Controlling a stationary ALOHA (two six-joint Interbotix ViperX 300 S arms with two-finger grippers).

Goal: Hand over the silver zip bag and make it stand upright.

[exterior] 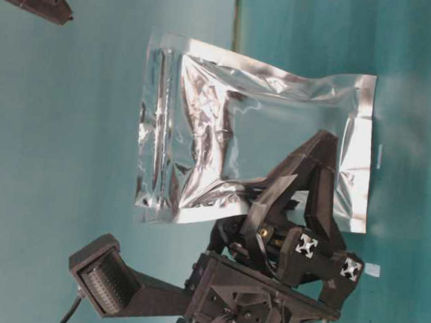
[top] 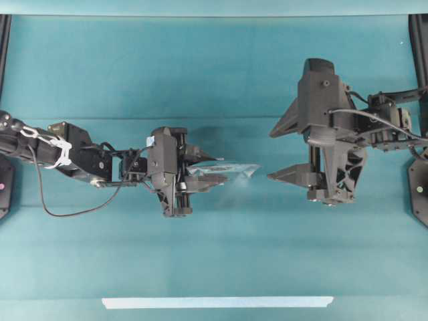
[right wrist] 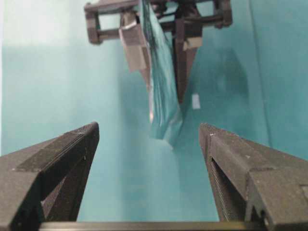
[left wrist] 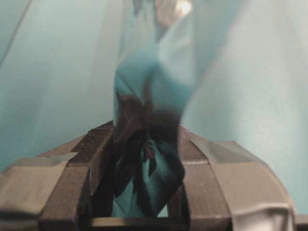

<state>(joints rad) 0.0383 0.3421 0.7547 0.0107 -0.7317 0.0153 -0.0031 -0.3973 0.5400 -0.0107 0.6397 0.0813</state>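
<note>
**Bag held out, waiting for the other claw**

The left claw (top: 200,168) pinches one end of the silver zip bag (top: 231,170) above the counter (top: 214,254). Its long axis points at the right claw (right wrist: 149,144), spread wide and empty, directly facing its free end.

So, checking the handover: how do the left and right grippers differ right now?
The left gripper is shut on the silver zip bag; the right gripper is open and holds nothing. The left touches the bag, while the right sits apart from the bag's free end. Both point toward each other over the table.
</note>
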